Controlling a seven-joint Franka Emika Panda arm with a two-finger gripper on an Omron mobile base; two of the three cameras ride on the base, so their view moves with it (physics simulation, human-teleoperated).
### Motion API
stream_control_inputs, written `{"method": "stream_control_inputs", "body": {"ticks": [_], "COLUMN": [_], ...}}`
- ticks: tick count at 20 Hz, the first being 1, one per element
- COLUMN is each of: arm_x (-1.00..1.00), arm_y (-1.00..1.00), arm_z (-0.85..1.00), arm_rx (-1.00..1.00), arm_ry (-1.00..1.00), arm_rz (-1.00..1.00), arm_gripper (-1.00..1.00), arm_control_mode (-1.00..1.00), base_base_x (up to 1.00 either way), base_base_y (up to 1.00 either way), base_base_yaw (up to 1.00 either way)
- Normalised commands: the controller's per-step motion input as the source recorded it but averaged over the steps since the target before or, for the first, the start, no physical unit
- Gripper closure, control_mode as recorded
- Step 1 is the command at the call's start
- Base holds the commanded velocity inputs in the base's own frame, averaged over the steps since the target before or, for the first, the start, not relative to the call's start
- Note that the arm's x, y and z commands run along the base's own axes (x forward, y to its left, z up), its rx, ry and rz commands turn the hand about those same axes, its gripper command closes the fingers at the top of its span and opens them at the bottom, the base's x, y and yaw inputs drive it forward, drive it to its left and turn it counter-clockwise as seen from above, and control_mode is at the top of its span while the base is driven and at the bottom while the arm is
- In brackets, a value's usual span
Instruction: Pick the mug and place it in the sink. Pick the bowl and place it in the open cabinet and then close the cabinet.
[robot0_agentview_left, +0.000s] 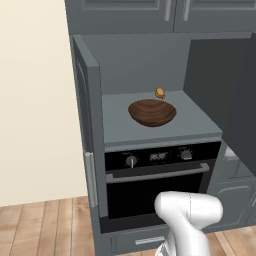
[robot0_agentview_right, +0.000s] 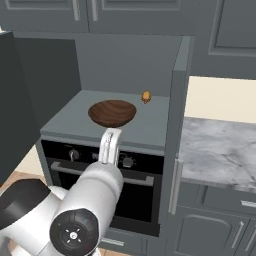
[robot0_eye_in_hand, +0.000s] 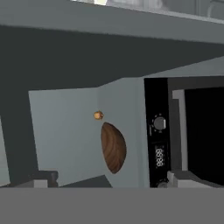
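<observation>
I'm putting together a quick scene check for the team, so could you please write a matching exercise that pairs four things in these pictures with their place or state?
Things:
1. bowl
2. small orange object
3. cabinet doors
4. oven

Place or state:
A. swung open
B. directly below the shelf, door shut
C. at the back of the shelf, behind the bowl
D. in the middle of the cabinet's grey shelf

Pairs: 1-D, 2-C, 3-A, 4-B

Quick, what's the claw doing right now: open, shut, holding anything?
Claw: open, holding nothing; the bowl sits apart from it on the cabinet shelf.
</observation>
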Motion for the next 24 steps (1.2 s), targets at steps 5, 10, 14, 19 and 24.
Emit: {"method": "stream_control_inputs", "body": {"ticks": [5, 10, 14, 19, 24], "arm_x": [-0.01, -0.04, 0.0, 0.0, 0.02], "arm_y": [-0.34, -0.33, -0.31, -0.44, -0.41], "arm_z": [0.0, 0.0, 0.0, 0.0, 0.0], "arm_rx": [0.03, 0.01, 0.0, 0.01, 0.03], "arm_ry": [-0.06, -0.12, -0.16, -0.15, -0.11], "arm_rz": [0.0, 0.0, 0.0, 0.0, 0.0], "arm_gripper": [-1.0, -1.0, -1.0, -1.0, -1.0], "arm_control_mode": [-1.0, -1.0, -1.0, -1.0, -1.0], "base_base_x": [0.0, 0.0, 0.0, 0.0, 0.0], "base_base_y": [0.0, 0.0, 0.0, 0.0, 0.0], "base_base_yaw": [0.0, 0.0, 0.0, 0.0, 0.0]}}
